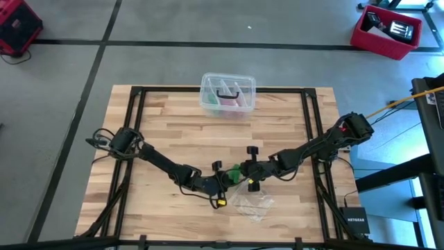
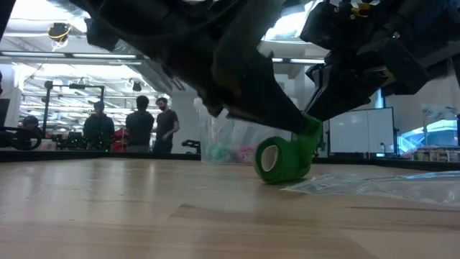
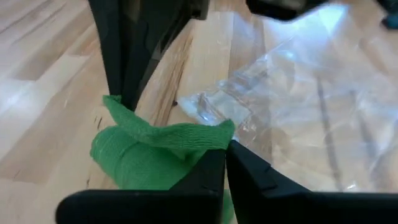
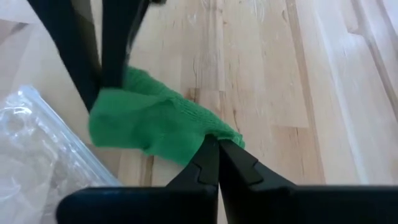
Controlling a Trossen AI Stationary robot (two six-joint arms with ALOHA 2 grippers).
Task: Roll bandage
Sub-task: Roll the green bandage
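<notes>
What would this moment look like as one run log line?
task: roll bandage | left claw: shut on bandage | right claw: shut on bandage | bandage: mostly rolled, on table

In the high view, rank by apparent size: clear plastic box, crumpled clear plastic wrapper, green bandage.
1. Clear plastic lidded box, largest.
2. Crumpled clear plastic wrapper, somewhat smaller.
3. Bright green fabric bandage, smallest, though the grippers partly hide it.

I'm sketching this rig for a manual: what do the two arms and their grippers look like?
Both arms are black and slim, jointed, with black cables looping near their bases. The left gripper has a yellow part by its wrist; the right gripper has one too. Each ends in two flat, tapered, matte black fingers.
</notes>
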